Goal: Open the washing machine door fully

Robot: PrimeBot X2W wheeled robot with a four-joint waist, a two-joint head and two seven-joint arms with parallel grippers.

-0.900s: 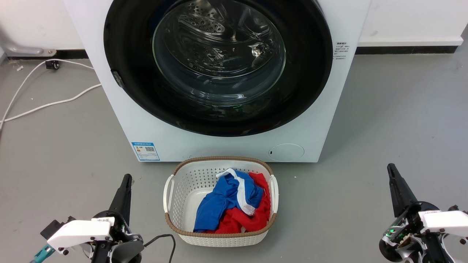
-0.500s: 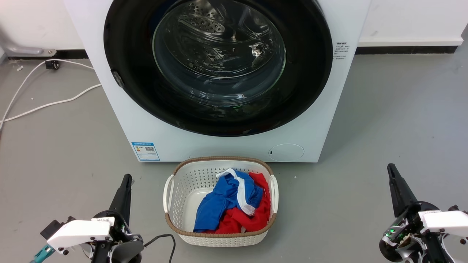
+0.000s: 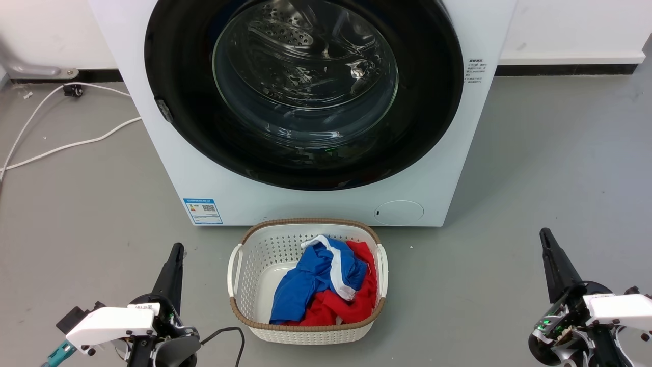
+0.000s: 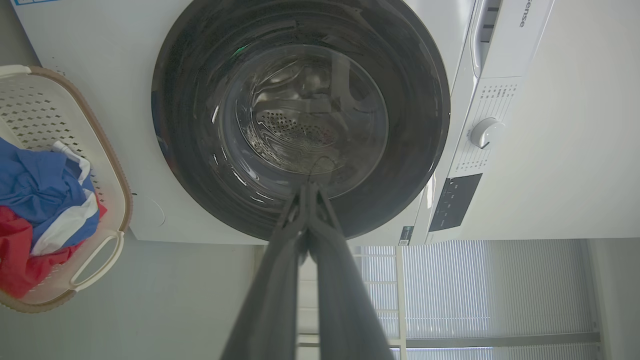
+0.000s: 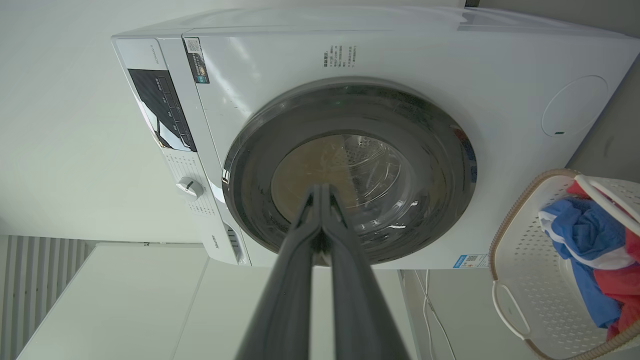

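Left end effector (image 3: 175,253) and right end effector (image 3: 544,237) hover with fingers pressed together, well short of the door (image 3: 433,102), which sits closed on the washer (image 3: 285,204) front, behind the basket (image 3: 310,223).

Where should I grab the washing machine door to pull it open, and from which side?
Grip the washing machine door at the small grey tab on its left rim, likely the catch; the rest is smooth, round and shut flush. Come from the robot's left with the left gripper, hook behind the rim there and pull outward.
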